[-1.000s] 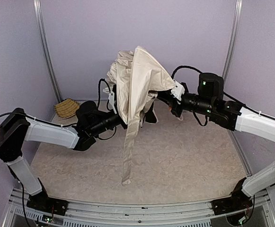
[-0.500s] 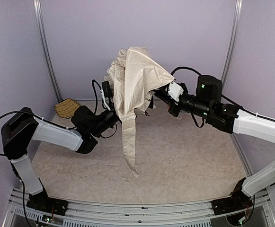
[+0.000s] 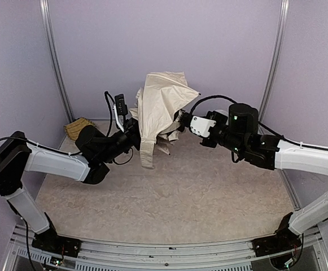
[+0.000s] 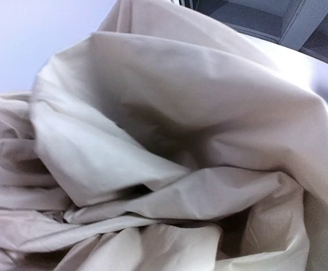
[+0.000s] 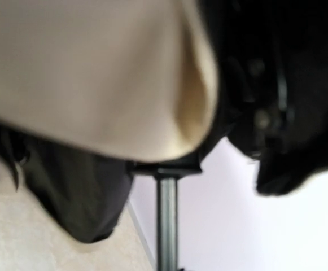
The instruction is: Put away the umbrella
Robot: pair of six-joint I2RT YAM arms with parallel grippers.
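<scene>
The left arm [image 3: 68, 164] and the right arm [image 3: 307, 159] have white shells [image 3: 22, 206] far behind the wrist, black joints [image 3: 244, 119] nearer it, looping black cables [image 3: 108, 103] beside it, and a white block [image 3: 200, 125] and green lights [image 3: 233, 119] behind the right gripper [image 3: 183, 119].

Umbrella [image 3: 162, 101]: thin matt cream cloth, creased and crinkled. Basket [image 3: 79, 127]: coarse woven straw. Table [image 3: 197, 192]: matt, mottled beige, stone-like. Arm shells [image 3: 56, 161]: smooth white and black plastic. Corner posts [image 3: 55, 62]: dull metal.

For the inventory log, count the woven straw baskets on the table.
1. The woven straw basket sits at the far left corner of the speckled beige table. Another could be hidden behind the cream-beige crinkled fabric umbrella.
</scene>
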